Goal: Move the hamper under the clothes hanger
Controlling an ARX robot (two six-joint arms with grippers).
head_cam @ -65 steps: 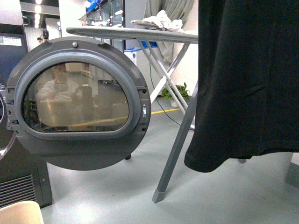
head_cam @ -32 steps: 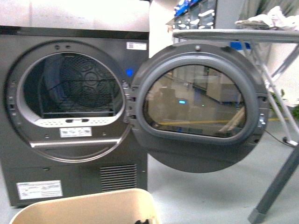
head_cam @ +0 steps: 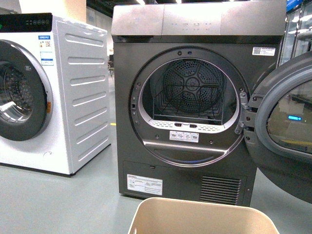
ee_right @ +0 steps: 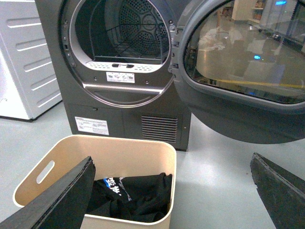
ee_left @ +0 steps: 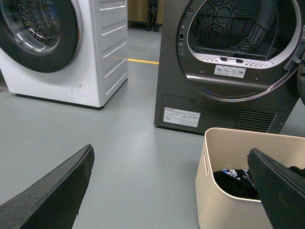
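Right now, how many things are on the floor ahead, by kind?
Laundry machines: 2, the white washer and the dark grey dryer.
Cream hamper: 1.
In it, heap of dark clothes: 1.
Total: 4.

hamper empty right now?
No, dark clothing with some white print lies bunched at the bottom of the hamper in the right wrist view.

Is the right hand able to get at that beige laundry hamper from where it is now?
Likely yes. The right hand is open and the hamper stands on bare floor right ahead of it, nothing between them. The open dryer door hangs behind the hamper, out of the way.
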